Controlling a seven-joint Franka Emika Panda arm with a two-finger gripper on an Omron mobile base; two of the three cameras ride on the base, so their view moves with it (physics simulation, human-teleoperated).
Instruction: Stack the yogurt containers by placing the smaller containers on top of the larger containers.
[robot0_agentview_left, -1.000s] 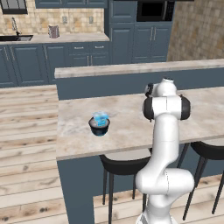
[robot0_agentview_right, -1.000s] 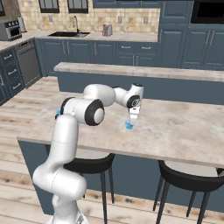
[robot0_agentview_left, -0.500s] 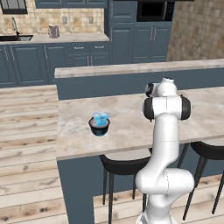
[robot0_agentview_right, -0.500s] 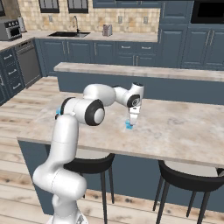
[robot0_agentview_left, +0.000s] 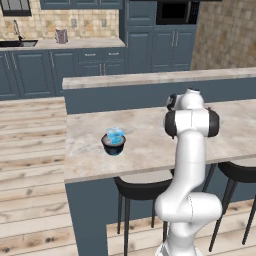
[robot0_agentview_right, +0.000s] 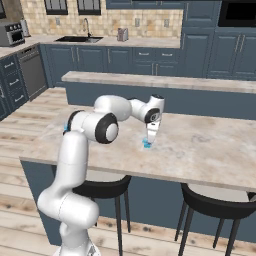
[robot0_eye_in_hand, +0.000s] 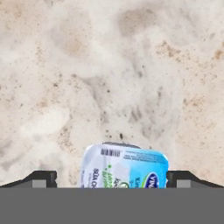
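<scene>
Yogurt cup (robot0_eye_in_hand: 124, 166): we see it lying on the marble counter (robot0_eye_in_hand: 131, 65), between our finger tips.
Gripper (robot0_eye_in_hand: 111, 178): jaws spread wide, gripping nothing.
Dark tub (robot0_agentview_left: 113, 144): far along the counter, another blue cup (robot0_agentview_left: 114, 135) on top.
</scene>
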